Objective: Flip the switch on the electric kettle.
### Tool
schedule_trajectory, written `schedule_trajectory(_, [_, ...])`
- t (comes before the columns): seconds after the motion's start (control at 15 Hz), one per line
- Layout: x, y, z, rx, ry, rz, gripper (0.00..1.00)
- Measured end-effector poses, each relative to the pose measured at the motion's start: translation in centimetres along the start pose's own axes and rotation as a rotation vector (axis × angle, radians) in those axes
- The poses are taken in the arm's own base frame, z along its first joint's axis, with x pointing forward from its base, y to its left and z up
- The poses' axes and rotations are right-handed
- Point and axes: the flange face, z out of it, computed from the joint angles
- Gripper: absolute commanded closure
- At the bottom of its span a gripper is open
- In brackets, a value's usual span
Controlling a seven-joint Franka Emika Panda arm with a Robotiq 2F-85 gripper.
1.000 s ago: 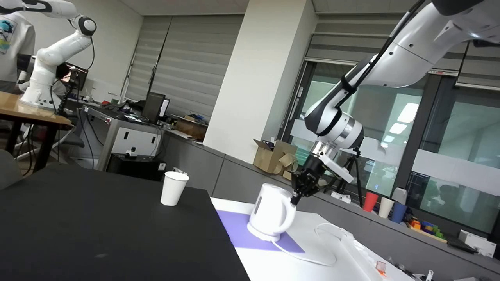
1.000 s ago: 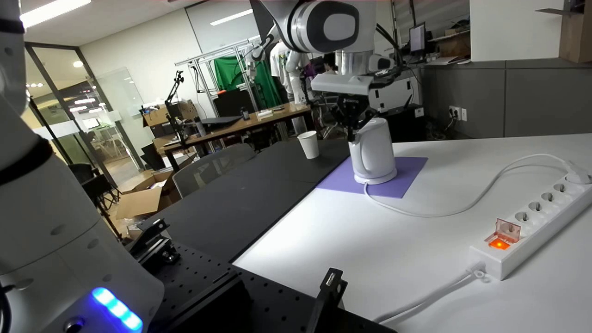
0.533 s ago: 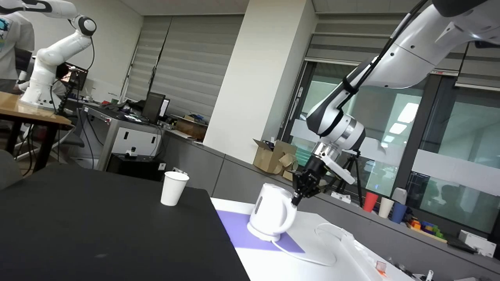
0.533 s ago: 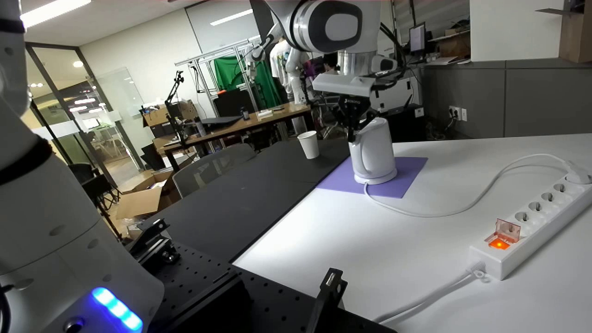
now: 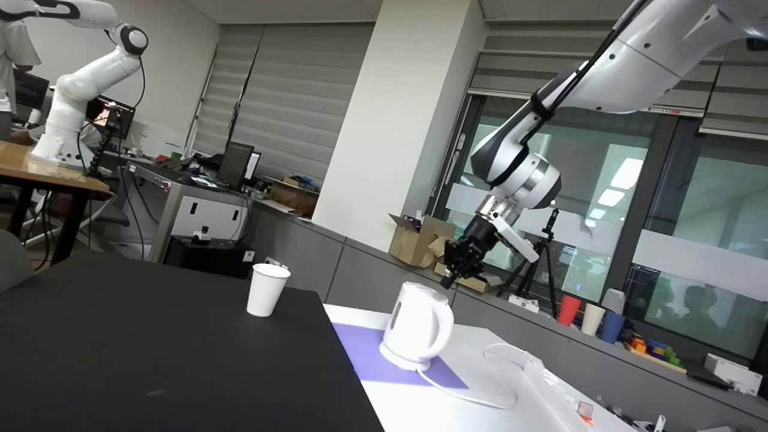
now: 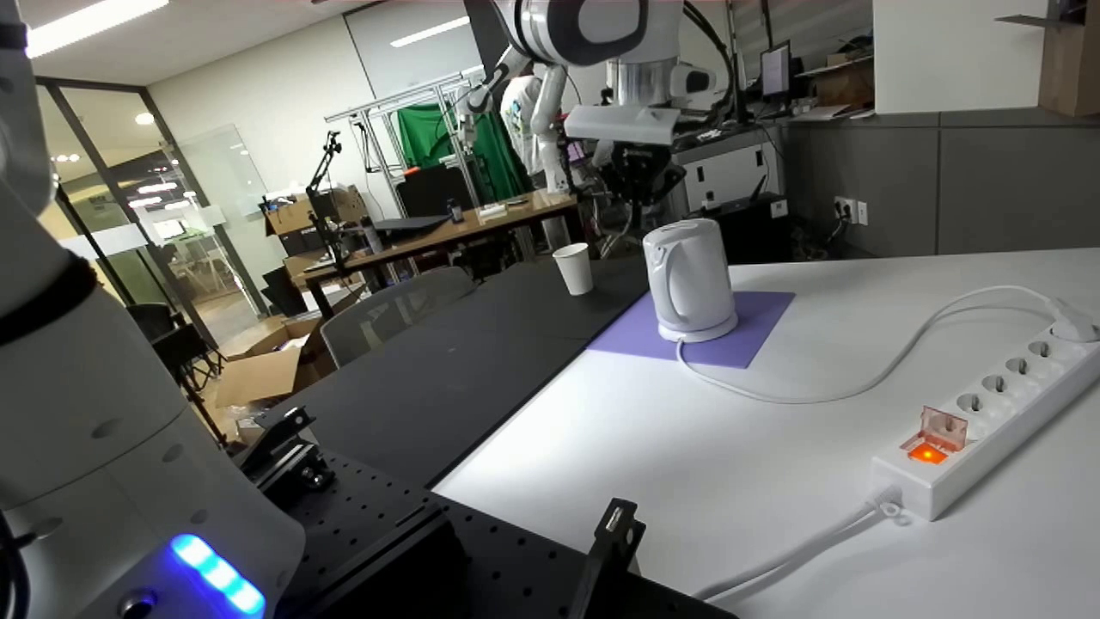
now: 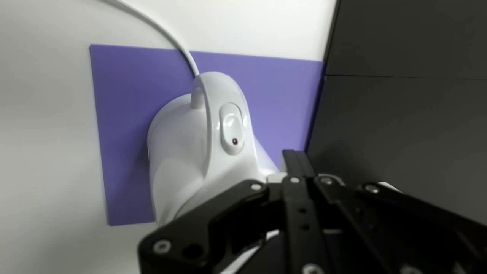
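The white electric kettle (image 5: 411,330) stands upright on a purple mat (image 5: 363,354); it also shows in an exterior view (image 6: 700,279) and in the wrist view (image 7: 175,152). In the wrist view its switch (image 7: 232,127) is an oval rocker on top of the handle, with a small dark red mark at the end nearer the kettle's body. My gripper (image 7: 298,156) has its fingers pressed together with nothing between them. The gripper is above the kettle, apart from it, in both exterior views (image 5: 445,284) (image 6: 636,205). In the wrist view the gripper hides part of the kettle's top.
A white paper cup (image 5: 267,291) stands on the black table (image 5: 180,348) beside the white table (image 6: 825,464). The kettle's cord (image 6: 816,400) curves across the white table. A power strip (image 6: 988,421) with a lit orange switch lies there.
My gripper was low at the top of the kettle's handle and has risen away from it, moving up and slightly left in both exterior views. The kettle has not visibly moved.
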Motion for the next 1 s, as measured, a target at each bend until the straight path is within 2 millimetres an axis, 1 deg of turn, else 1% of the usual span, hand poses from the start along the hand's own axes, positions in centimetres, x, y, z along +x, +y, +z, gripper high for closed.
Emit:
schedule_trajectory(0.07, [0.0, -0.6, -1.0, -0.008, 0.010, -0.012, 0.74])
schedule_trajectory(0.13, [0.0, -1.2, -2.0, -0.021, 0.014, -0.031, 0.73])
schedule_trajectory(0.27, [-0.3, -2.1, -3.3, -0.081, -0.010, -0.112, 0.60])
schedule_trajectory(0.53, [-1.0, -3.2, -5.0, -0.215, -0.034, -0.262, 0.33])
schedule_trajectory(0.67, [-1.1, -3.4, -5.6, -0.256, -0.011, -0.287, 0.20])
schedule_trajectory(0.73, [-1.2, -3.4, -5.8, -0.270, 0.001, -0.284, 0.13])
schedule_trajectory(0.87, [-1.3, -3.3, -6.2, -0.282, 0.023, -0.253, 0.01])
schedule_trajectory(1.0, [-1.3, -3.3, -6.5, -0.279, 0.038, -0.202, 0.00])
